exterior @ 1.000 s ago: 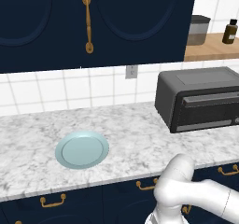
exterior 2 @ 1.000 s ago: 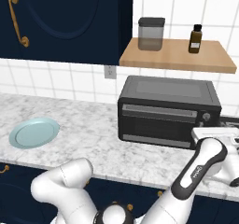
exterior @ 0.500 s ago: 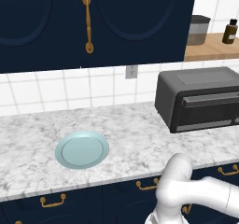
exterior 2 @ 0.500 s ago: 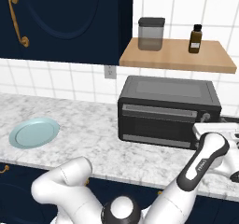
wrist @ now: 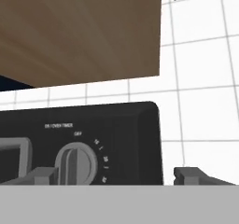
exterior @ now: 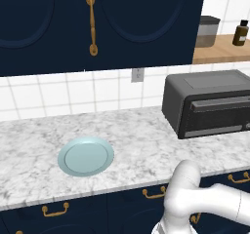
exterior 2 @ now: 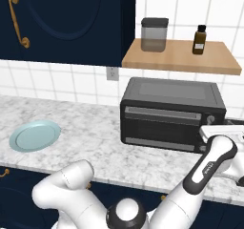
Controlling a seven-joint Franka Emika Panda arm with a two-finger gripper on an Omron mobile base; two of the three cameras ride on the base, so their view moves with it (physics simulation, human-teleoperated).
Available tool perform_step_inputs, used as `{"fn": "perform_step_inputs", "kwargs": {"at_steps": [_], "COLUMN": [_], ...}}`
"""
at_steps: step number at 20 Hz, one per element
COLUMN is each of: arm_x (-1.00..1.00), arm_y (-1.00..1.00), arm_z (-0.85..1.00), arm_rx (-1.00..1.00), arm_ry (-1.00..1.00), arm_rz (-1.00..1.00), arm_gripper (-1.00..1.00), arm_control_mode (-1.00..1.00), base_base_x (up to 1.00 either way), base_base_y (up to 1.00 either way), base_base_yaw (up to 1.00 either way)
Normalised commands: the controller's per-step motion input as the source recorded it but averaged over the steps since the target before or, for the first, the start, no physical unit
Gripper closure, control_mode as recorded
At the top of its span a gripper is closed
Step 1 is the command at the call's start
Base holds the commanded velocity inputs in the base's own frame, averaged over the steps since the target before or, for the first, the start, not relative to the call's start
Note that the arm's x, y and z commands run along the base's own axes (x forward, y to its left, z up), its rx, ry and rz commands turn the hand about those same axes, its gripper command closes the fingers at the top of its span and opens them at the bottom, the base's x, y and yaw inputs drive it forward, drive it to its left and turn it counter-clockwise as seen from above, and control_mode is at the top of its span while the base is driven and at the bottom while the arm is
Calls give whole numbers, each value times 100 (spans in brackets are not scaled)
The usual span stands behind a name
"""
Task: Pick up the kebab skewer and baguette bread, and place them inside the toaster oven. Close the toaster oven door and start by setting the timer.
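Door's shut, you're on timer step: end effector (wrist: 112,175) spread, astride the timer knob (wrist: 77,164); pinch & twist.

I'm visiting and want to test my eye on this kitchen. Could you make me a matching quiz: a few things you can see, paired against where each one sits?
Things:
1. pale blue round plate
2. dark grey boxy toaster oven
3. small brown glass bottle
4. grey round timer knob

Places:
A. on the wooden wall shelf
B. on the oven's front panel, facing the two-finger gripper
C. on the marble counter, left of the oven
D. on the counter, below the shelf

Pairs: 1-C, 2-D, 3-A, 4-B
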Motion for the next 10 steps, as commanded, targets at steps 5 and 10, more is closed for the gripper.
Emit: {"fn": "perform_step_inputs", "kwargs": {"at_steps": [5,10], "arm_x": [-3,0], "arm_y": [16,21], "arm_z": [0,8], "arm_rx": [0,-1], "arm_ry": [0,0], "arm_rz": [-2,-9], "arm_gripper": [-100,-100], "arm_control_mode": [-100,-100], "base_base_x": [0,0], "base_base_y": [0,0], "base_base_yaw": [0,0]}}
